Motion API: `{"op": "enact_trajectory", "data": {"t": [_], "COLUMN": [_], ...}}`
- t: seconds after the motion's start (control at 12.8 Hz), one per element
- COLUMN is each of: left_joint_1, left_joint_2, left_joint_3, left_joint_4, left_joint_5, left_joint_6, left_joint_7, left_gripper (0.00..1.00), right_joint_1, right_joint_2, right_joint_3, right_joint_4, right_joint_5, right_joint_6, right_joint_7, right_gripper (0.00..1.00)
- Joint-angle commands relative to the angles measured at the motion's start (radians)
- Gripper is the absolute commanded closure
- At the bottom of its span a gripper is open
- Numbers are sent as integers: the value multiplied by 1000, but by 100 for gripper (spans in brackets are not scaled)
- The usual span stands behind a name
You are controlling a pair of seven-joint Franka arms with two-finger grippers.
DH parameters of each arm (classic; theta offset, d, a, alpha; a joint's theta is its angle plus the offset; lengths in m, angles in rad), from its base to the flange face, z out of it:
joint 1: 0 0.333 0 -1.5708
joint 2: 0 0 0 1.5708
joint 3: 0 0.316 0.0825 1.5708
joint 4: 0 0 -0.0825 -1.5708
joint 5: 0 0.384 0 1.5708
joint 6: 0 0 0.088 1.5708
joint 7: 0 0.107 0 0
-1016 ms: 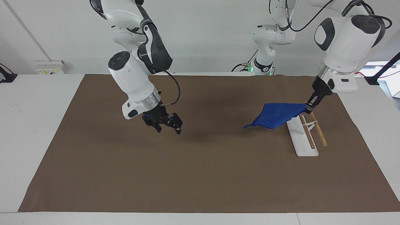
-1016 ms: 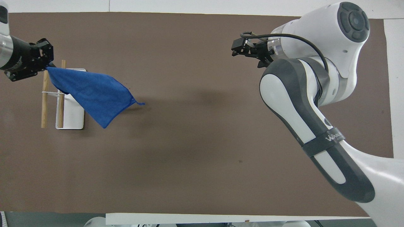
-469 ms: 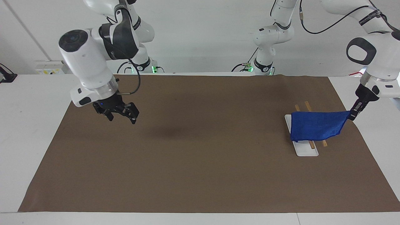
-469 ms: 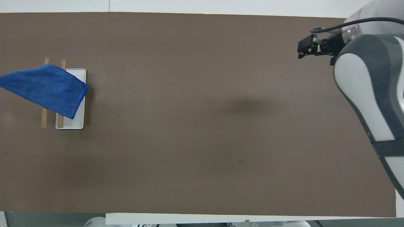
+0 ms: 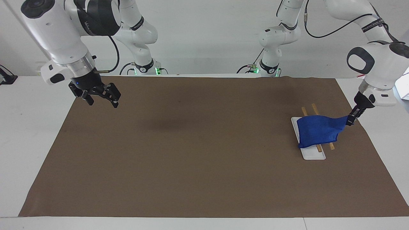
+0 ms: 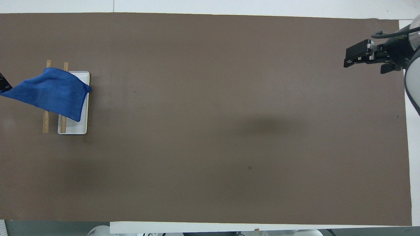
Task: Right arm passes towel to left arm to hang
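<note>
The blue towel (image 5: 319,131) lies draped over the two wooden rods (image 5: 331,146) of a small rack with a white base (image 5: 313,155), at the left arm's end of the table. My left gripper (image 5: 350,120) is opening to let go of the towel's corner, just off the rack's outer side, with that corner still slightly raised. In the overhead view the towel (image 6: 52,93) covers the rods (image 6: 45,123) and part of the base (image 6: 73,127); the left gripper (image 6: 3,84) shows only at the edge. My right gripper (image 5: 102,101) is open and empty, raised over the mat's edge at the right arm's end (image 6: 349,59).
A brown mat (image 5: 204,166) covers most of the white table (image 5: 32,105). Nothing else stands on the mat besides the rack.
The left gripper drew the towel across the rack and lowered it, so it now drapes over the rods. The right arm pulled back to its own end of the table, open.
</note>
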Motion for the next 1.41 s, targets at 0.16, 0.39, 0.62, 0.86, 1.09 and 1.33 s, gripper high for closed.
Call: {"op": "enact_trajectory", "data": {"t": [0.16,0.39,0.62,0.86,1.09,1.33], "left_joint_1": [15,1,-58,-144,-189,-192], "left_joint_2": [-15,-8,29,87,88,84], "left_joint_3": [-8,-14,-22,-30,-37,-36], "left_joint_4": [151,320,536,667,686,677], "left_joint_5": [-1,-1,6,41,0,-22], "left_joint_6": [-168,-402,-693,-899,-927,-875], "left_joint_7": [17,59,63,214,279,282], "left_gripper": [1,1,0,1,0,0], "right_joint_1": [-41,-76,-63,90,118,117], "right_joint_2": [-94,-97,-126,-148,-171,-179], "right_joint_3": [13,12,-2,-126,-141,-141], "right_joint_4": [-74,-80,-119,-127,-152,-167], "right_joint_5": [-13,-17,-17,-47,-47,-47], "right_joint_6": [-89,-103,-126,-106,-103,-103], "right_joint_7": [-71,-119,-157,-159,-156,-157], "right_gripper": [0,0,0,0,0,0]}}
